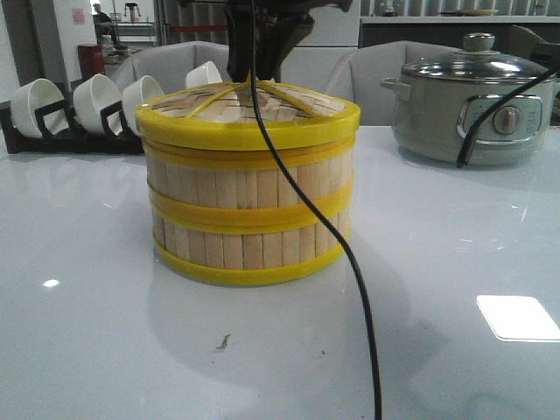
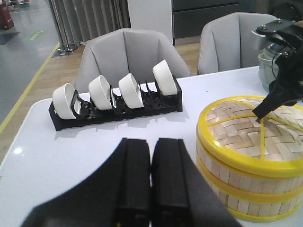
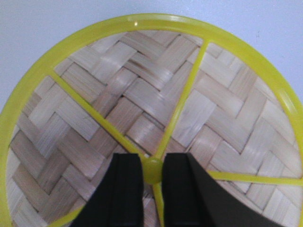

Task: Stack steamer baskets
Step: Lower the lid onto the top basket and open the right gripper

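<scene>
While the two steamer baskets (image 1: 249, 210) stand stacked one on the other at the middle of the front view, the woven lid (image 1: 249, 109) sits on top of them, its yellow rim jutting out a little past the upper basket's wall. The stack rests on the glossy white bench (image 1: 105, 350). The right pincer (image 3: 152, 171) comes down onto the lid's centre — in the right wrist view its two black fingers (image 3: 125, 189) sit on either side of the small yellow hub (image 3: 152, 169) where the lid's ribs meet, clenched against it. In the front view that arm shows only as a dark shape above the lid, and a black cable (image 1: 350, 262) hangs down across the stack.

The left pincer (image 2: 150, 184) is at the bottom centre of the left wrist view, well apart from the stack, its fingers pressed together with nothing between them.

A black rack (image 2: 113, 111) holding four white bowls (image 2: 130, 90) stands at the upper left of the front view — a grey-green pot (image 1: 472, 109) with a glass lid at the upper right.
</scene>
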Controlling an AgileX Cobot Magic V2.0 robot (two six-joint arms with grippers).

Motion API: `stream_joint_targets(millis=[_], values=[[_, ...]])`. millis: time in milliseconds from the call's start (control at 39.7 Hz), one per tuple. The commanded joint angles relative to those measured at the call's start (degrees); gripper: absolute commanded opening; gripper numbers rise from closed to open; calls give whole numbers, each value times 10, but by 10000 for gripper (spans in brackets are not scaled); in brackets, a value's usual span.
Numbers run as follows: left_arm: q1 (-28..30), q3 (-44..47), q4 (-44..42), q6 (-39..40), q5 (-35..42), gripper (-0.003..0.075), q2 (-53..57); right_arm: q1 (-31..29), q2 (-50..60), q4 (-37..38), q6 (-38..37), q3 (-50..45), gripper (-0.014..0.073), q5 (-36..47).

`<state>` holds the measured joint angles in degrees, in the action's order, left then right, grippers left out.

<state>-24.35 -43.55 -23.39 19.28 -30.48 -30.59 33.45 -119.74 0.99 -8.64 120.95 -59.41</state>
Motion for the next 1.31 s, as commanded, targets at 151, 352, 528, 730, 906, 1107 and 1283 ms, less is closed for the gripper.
stream_joint_targets(millis=[151, 352, 528, 730, 906, 1107, 1283], values=[[-2, -16, -7, -1, 51, 87, -5, -5, 29, 10, 8, 22, 50, 33], [-2, -16, -7, -1, 51, 87, -5, -5, 29, 10, -5, 22, 82, 33], [-2, -16, -7, -1, 51, 87, -5, -5, 28, 10, -5, 22, 267, 33], [-2, -16, -7, -1, 51, 87, -5, -5, 29, 11, -5, 22, 362, 34], [-2, -16, -7, -1, 51, 87, -5, -5, 39, 18, -5, 22, 362, 43], [-2, -16, -7, -1, 51, 87, -5, -11, 83, 46, -5, 19, 362, 50], [-2, -16, -7, -1, 51, 87, -5, -33, 166, 51, -5, -27, 362, 61]])
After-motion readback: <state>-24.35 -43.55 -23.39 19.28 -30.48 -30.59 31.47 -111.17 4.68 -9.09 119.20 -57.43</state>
